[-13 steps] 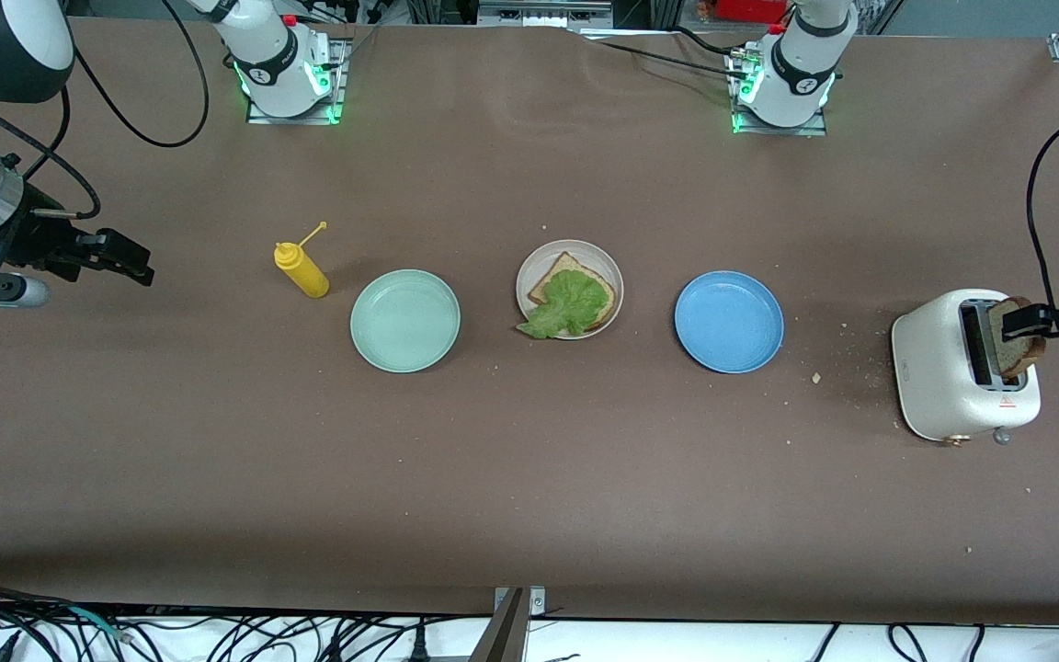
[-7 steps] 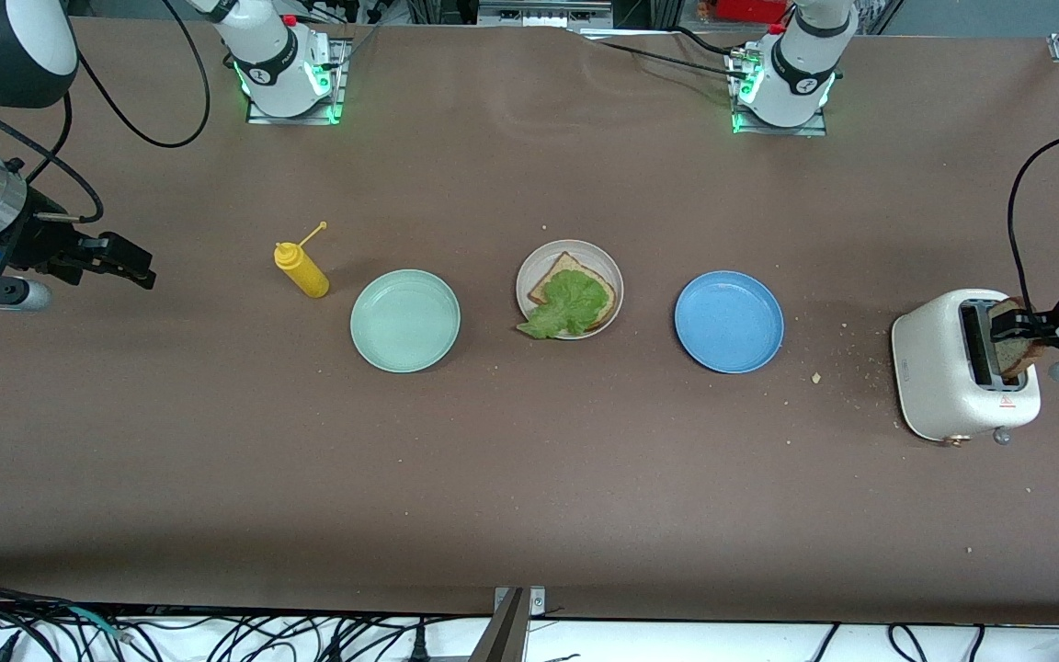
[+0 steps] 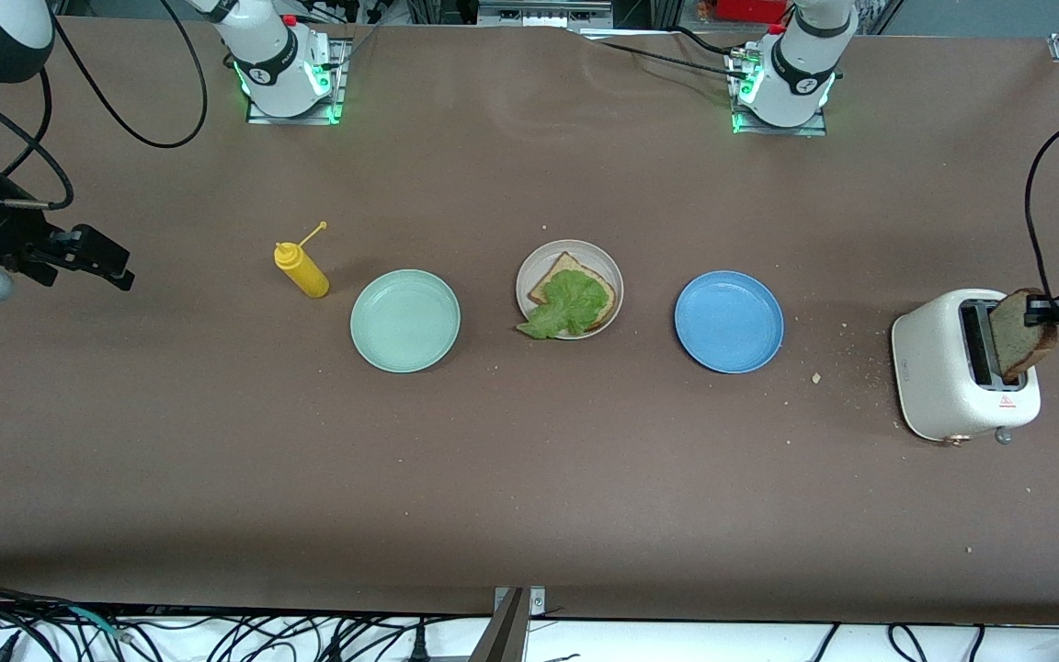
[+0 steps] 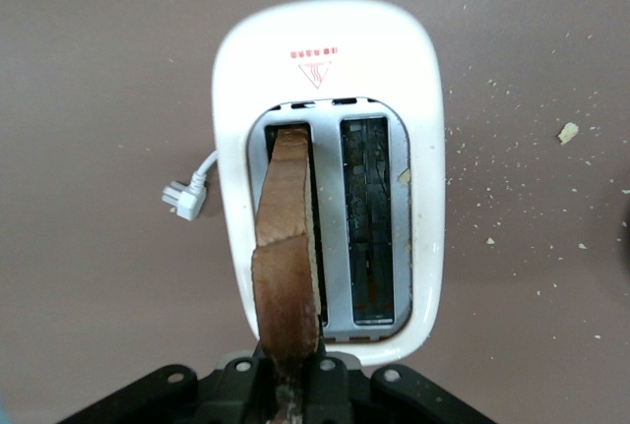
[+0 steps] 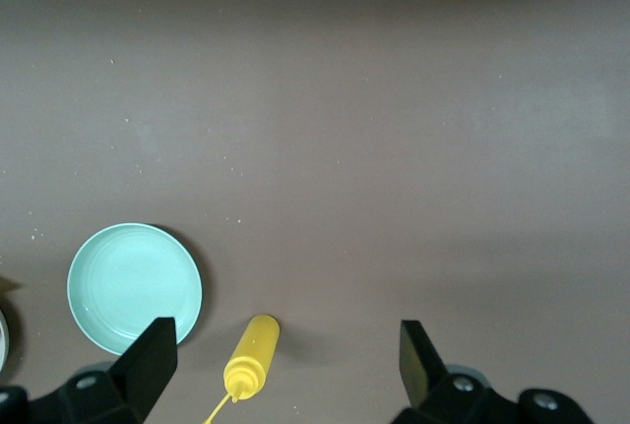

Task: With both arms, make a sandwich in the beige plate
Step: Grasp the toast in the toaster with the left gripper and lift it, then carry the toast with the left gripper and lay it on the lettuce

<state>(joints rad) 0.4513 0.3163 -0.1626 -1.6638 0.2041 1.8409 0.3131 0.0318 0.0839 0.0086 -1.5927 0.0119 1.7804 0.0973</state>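
Most of both arms is cut off at the frame edges. The left gripper (image 3: 1044,314) is seen at the left arm's end of the table, jaws clamped on the top edge of a bread slice (image 3: 1019,336), brown-crusted and tan. The slice's lower part is hidden inside a slot of the toaster (image 3: 939,368), a white, rounded, glossy box; its second slot (image 4: 372,217) is seen dark and bare. A white plug (image 4: 183,198) lies beside the toaster, and crumbs (image 3: 815,377) are scattered nearby.

The right gripper (image 3: 120,268) is held over bare table at the right arm's end, jaws wide apart.

The beige plate (image 3: 540,260) sits mid-table between a mint plate (image 3: 405,320) and a blue plate (image 3: 729,321). It holds one bread slice (image 3: 554,277) largely covered by ruffled lettuce (image 3: 570,304) overhanging the rim. A yellow squeeze bottle (image 3: 301,268) stands beside the mint plate.
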